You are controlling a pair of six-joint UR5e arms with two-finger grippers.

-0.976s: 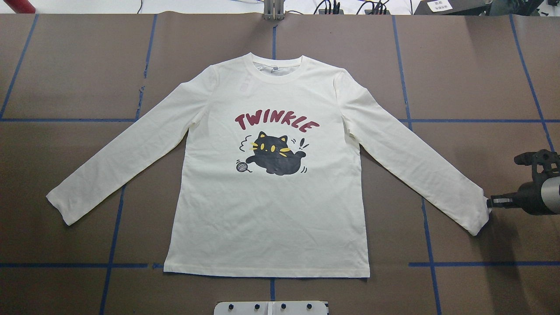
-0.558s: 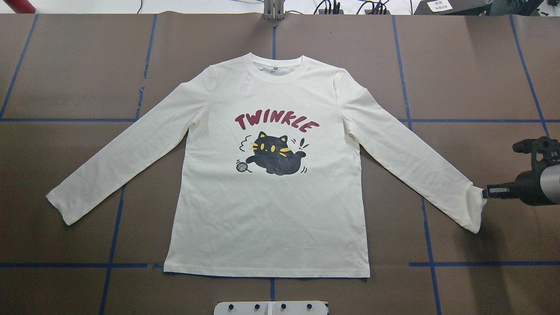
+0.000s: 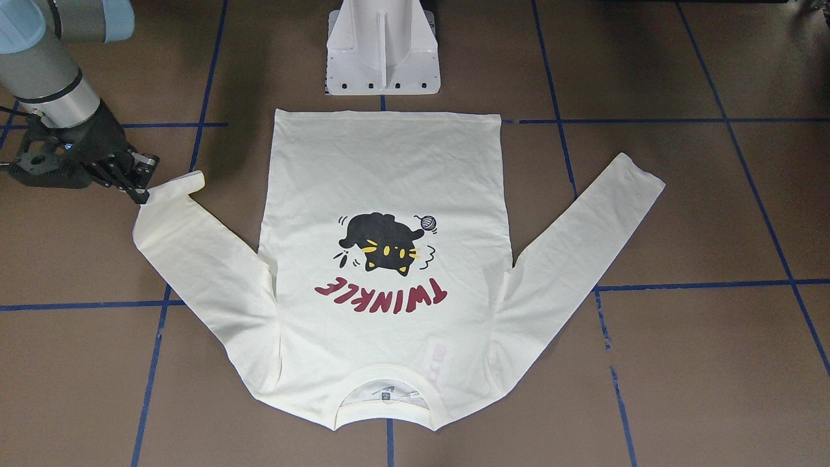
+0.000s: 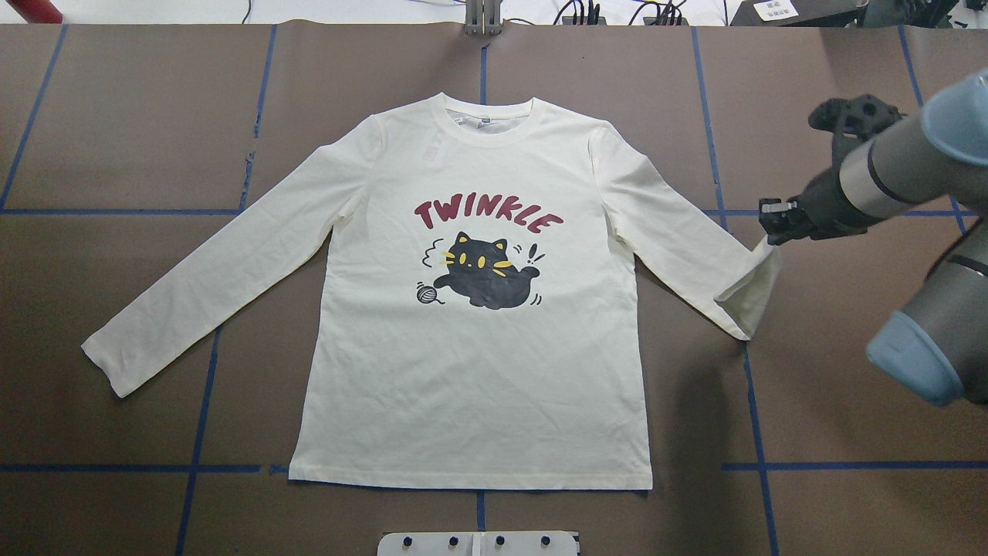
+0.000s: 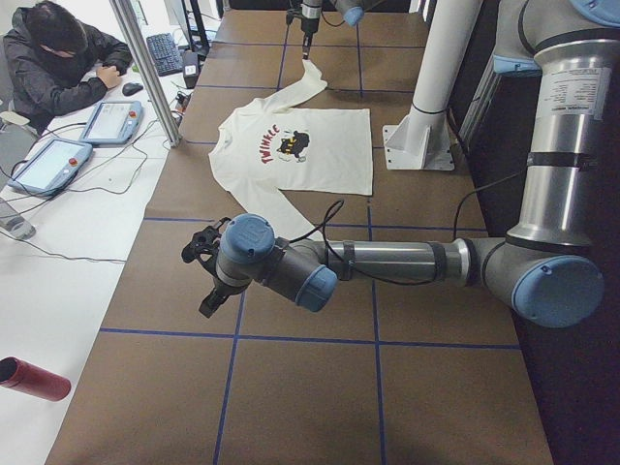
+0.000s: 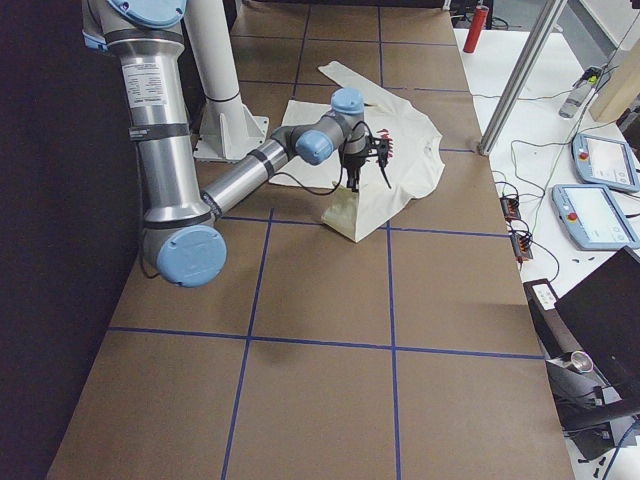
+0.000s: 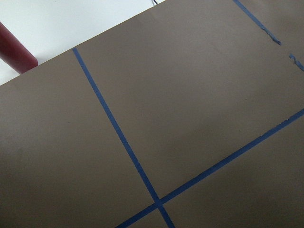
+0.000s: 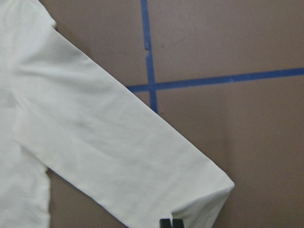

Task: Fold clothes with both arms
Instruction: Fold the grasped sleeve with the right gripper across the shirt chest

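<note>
Right tool has its fingers pinched tight on the cuff of the T-shirt, and it's up off the bench now! A second ago that tool sat low out by the bench's right edge, just nipping the cuff where it lay flat. Now it's risen and swung in toward the shirt body and toward the far edge. The right-hand sleeve has come with it. Its outer end is lifted and doubled back, with the cuff hanging in a loose fold below the fingertips. The wrist camera looks straight down the sleeve, and the two fingertips show side by side at the cloth's edge.

The rest of the shirt hasn't budged. It lies print up in the middle of the bench. The collar points to the far edge and the hem lies toward the white pedestal. The left-hand sleeve is spread flat toward the left edge, same as before.

The left tool hangs over bare brown bench out at the left end, well apart from the shirt. From here I can't tell whether its fingers are open or closed. Its camera sees only blue tape lines and a red cylinder at the bench's edge.
</note>
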